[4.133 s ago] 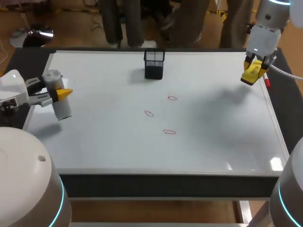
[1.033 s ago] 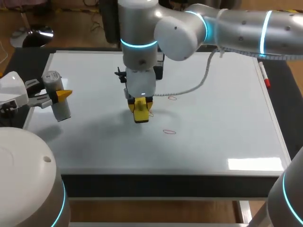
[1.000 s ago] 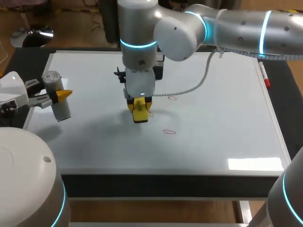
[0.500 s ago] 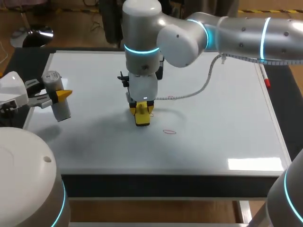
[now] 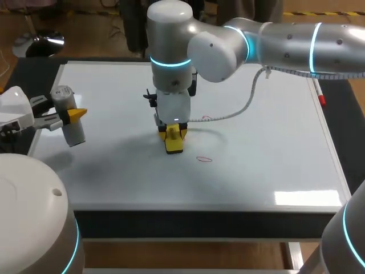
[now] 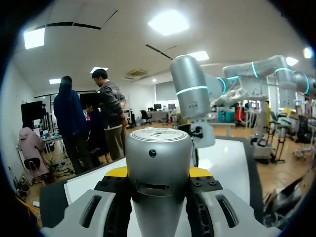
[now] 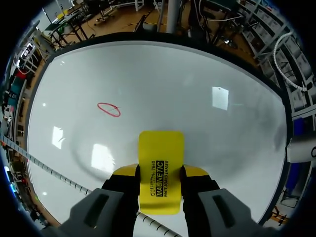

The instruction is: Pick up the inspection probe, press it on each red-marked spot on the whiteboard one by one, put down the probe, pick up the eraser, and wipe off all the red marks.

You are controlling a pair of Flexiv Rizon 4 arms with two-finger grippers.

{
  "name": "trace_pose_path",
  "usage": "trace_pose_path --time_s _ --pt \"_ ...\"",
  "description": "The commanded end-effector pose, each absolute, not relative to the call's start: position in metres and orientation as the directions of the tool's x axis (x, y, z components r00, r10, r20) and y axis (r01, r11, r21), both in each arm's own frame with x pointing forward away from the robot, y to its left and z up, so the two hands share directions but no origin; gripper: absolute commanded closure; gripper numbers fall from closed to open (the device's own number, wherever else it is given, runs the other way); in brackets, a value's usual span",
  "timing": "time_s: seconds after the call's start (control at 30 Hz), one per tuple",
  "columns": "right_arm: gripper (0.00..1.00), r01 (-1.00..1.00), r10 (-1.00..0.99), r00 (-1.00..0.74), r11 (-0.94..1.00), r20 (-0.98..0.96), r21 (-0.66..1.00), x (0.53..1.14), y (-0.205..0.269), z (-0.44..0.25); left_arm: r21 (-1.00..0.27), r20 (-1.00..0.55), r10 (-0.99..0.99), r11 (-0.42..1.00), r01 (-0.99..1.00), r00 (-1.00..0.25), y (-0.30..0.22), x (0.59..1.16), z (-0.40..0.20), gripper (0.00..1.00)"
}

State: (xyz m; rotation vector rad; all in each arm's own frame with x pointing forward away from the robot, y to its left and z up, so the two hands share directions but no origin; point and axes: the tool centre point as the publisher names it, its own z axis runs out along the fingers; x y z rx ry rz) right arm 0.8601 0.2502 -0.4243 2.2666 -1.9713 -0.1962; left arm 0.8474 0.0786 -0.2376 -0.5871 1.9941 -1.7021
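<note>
Two red ovals show on the whiteboard (image 5: 274,142) in the head view: the lower oval (image 5: 204,159) just right of centre, and the upper oval (image 5: 206,119) above it, partly crossed by the cable (image 5: 245,105) trailing from the right arm (image 5: 274,37). Whether a third mark lies under the eraser cannot be told. That arm enters from the upper right and reaches past the middle. The right gripper (image 5: 174,136) points straight down, with the yellow eraser (image 5: 174,144) pinched between its fingers and set on or just above the board, up and left of the lower oval. The upright hold seems meant to bring the eraser's end flat to the surface for wiping. In the right wrist view the eraser (image 7: 160,155) is squeezed from both sides by the yellow tips, and the lower oval (image 7: 108,109) lies ahead of the gripper and off to one side, not yet wiped. At the far left of the head view the left gripper (image 5: 73,114) hovers over the board's left edge. It is clamped on the grey cylindrical probe (image 5: 69,123), which the left wrist view shows standing between its fingers (image 6: 158,163). I judge that the probe is parked there, well apart from the marks, to leave the wiping path free, though it has not been put down. A red pen (image 5: 320,98) lies at the board's right edge.
</note>
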Motion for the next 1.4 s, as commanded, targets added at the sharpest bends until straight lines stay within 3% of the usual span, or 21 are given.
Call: trace_pose_path --time_s 0.03,1.0,1.4 --pt "1.0 -0.974 -0.992 0.123 -0.121 -0.001 0.191 0.866 0.244 -0.429 -0.989 -0.065 -0.588 0.146 -0.026 -0.806 0.078 0.848 -0.238 1.0" --pt "1.0 -0.989 -1.0 0.004 -0.003 0.008 0.148 0.884 0.186 -0.402 -0.989 -0.065 -0.588 0.146 -0.026 -0.806 0.078 0.848 -0.238 1.0" --pt "1.0 -0.981 -0.986 -0.164 0.16 -0.029 0.109 0.912 0.11 -0.367 -0.989 -0.065 -0.588 0.146 -0.026 -0.806 0.078 0.848 -0.238 1.0"
